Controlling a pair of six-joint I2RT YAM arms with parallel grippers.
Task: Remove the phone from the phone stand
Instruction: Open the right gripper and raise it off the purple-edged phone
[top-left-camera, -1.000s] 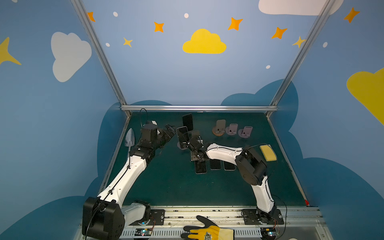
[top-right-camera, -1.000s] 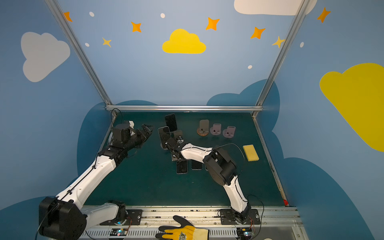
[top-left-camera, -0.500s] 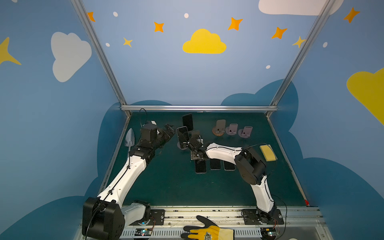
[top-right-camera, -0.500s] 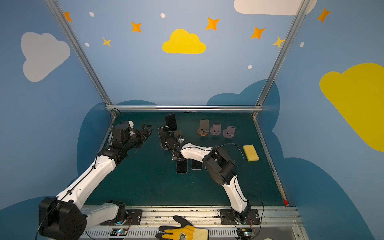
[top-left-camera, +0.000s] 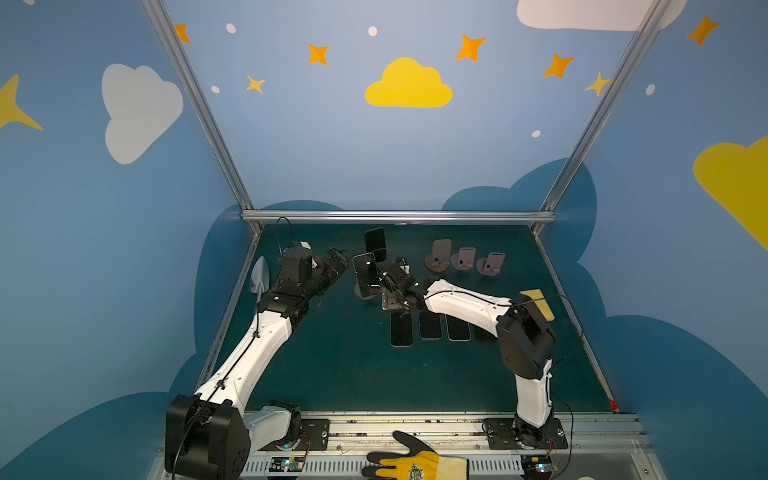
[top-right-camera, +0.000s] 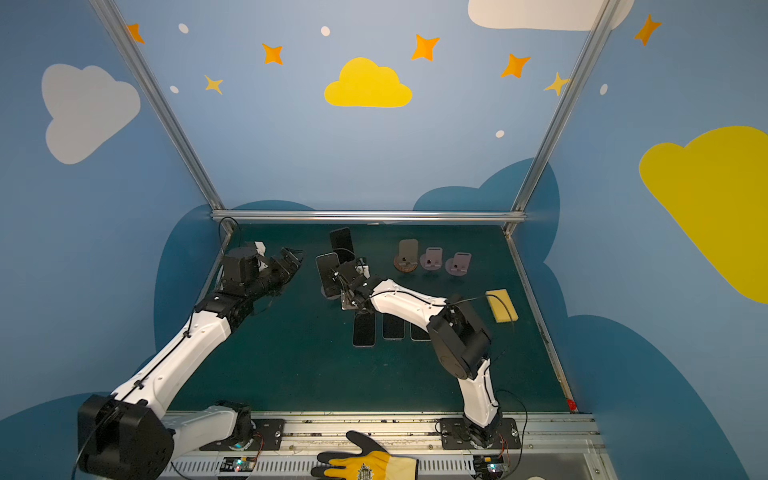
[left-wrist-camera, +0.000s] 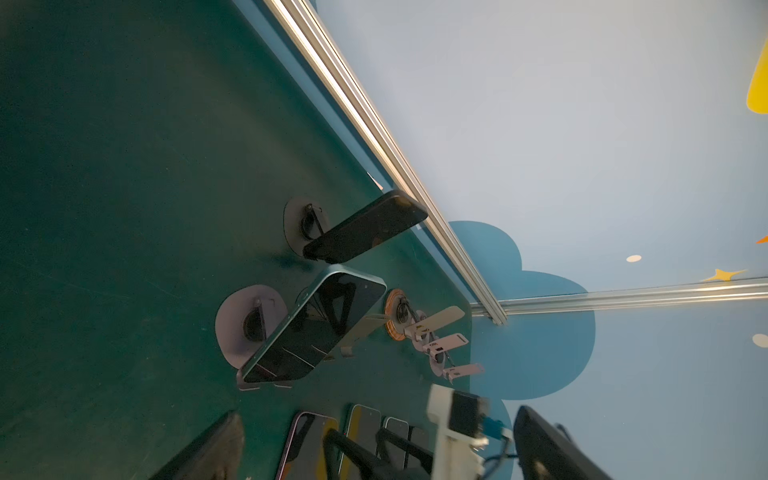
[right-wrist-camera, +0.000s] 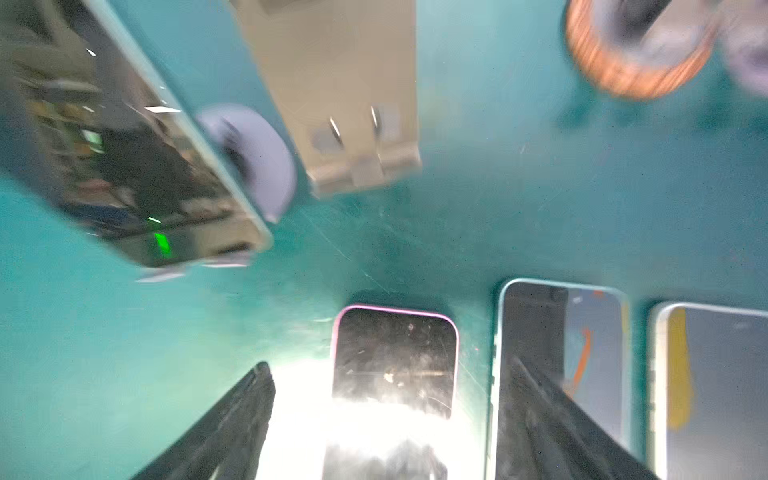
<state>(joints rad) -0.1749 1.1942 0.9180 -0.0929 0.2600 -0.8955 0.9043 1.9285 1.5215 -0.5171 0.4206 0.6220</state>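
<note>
Two phones lean on phone stands at the back: a teal-edged phone on a grey round-based stand, and a black phone behind it. My right gripper hovers open just right of the teal-edged phone, over an empty silver stand. A pink-edged phone lies flat on the mat below its spread fingers, untouched. My left gripper is open and empty, left of the teal-edged phone.
More phones lie flat in a row beside the pink-edged one. A wood-based stand and two pink stands are empty at the back right. A yellow sponge is at the right, a trowel at the left edge.
The right gripper's jaws have spread wider above the flat pink-edged phone, with the arm shifting to the right. The left arm has stayed still and open.
</note>
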